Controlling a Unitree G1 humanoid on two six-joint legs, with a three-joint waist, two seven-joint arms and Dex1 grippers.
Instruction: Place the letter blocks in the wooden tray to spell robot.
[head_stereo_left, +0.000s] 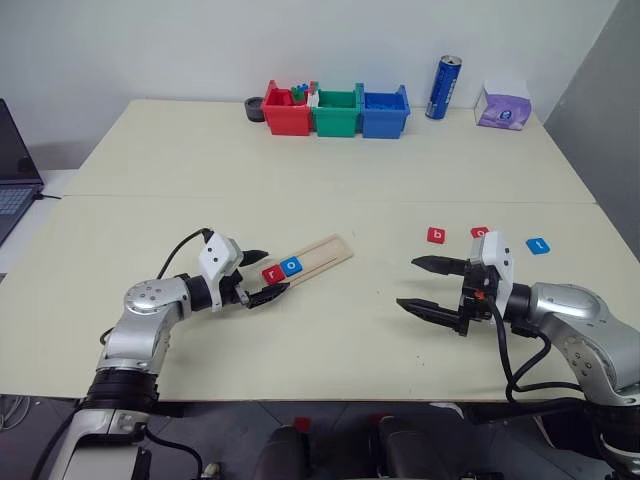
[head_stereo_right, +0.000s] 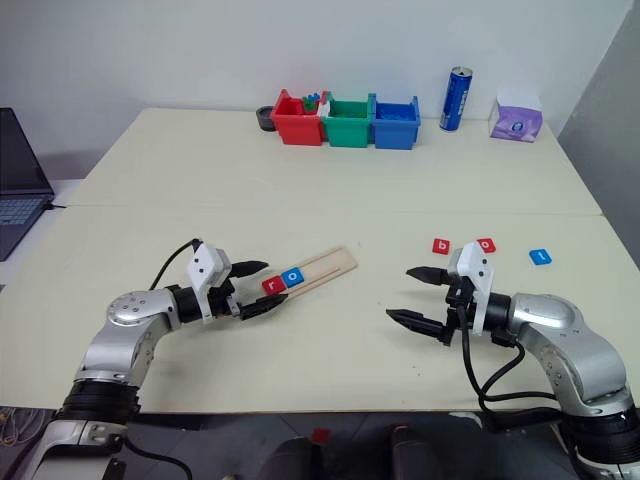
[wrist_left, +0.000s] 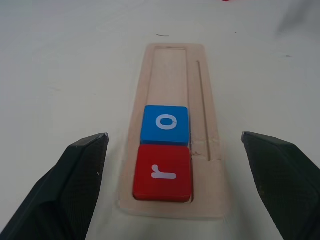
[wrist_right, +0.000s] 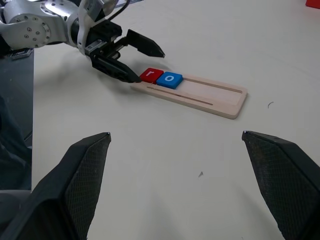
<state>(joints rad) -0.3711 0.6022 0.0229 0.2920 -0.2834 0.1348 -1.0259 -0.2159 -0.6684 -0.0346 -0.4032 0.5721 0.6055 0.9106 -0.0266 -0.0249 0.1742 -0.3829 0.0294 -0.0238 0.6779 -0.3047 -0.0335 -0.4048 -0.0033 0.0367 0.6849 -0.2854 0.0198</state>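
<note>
1. Laptop (head_stereo_left: 14, 170) edges into our view at the far left, beside the pale tabletop (head_stereo_left: 300, 170).
2. Our left gripper (head_stereo_left: 262, 277) sits low at the near end of the wooden tray (head_stereo_left: 325, 252), its black fingers (wrist_left: 75, 185) spread wide to either side of that end and holding nothing.
3. Two letter blocks lie in the tray's groove, touching each other: a red "r" (wrist_left: 163, 172) nearest the left gripper, then a blue "o" (wrist_left: 165, 125). The rest of the groove is bare wood.
4. Along the tabletop's back edge we see a dark round object (head_stereo_left: 256, 109), then a red bin (head_stereo_left: 287, 110), a green bin (head_stereo_left: 336, 111) and a blue bin (head_stereo_left: 384, 112) side by side, a blue can (head_stereo_left: 443, 88) and a purple tissue box (head_stereo_left: 503, 106).
5. Our right gripper (head_stereo_left: 432, 287) hovers well apart from the tray, fingers (wrist_right: 80, 180) wide and empty, pointing toward it.
6. Three blocks lie loose on the tabletop behind the right gripper: a red "b" (head_stereo_left: 436, 235), a red block (head_stereo_left: 480, 232) partly hidden by the gripper, and a blue block (head_stereo_left: 538, 245) farthest right, whose letters we cannot read.
</note>
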